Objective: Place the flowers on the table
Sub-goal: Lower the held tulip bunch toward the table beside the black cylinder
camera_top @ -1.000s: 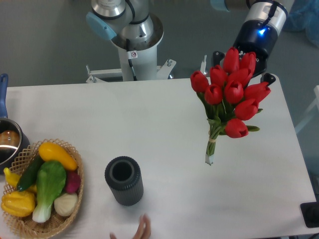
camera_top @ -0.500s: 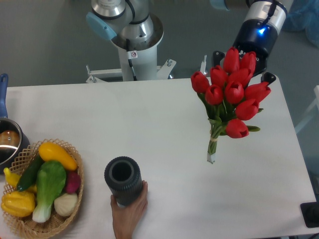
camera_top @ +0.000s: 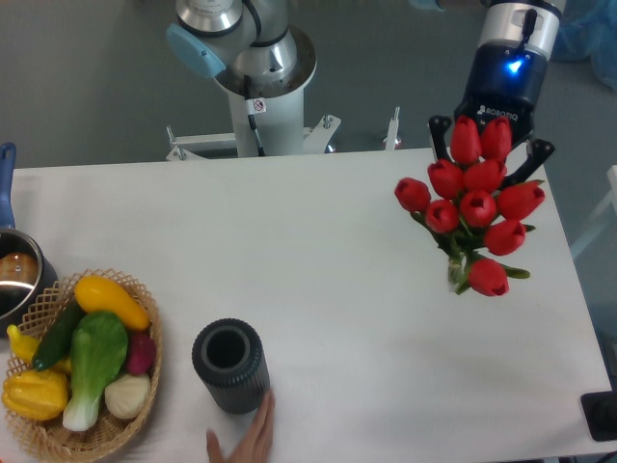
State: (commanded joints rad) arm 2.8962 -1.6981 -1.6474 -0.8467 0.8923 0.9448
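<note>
I see a dark ribbed vase [camera_top: 229, 367] standing upright near the front edge, its open mouth facing up. To its left sits a wicker basket [camera_top: 39, 432] holding yellow, green, purple and white vegetables [camera_top: 94, 353]. Beyond the basket, at the left edge, is a pot [camera_top: 15, 278] with a blue handle [camera_top: 6, 172], partly cut off.
</note>
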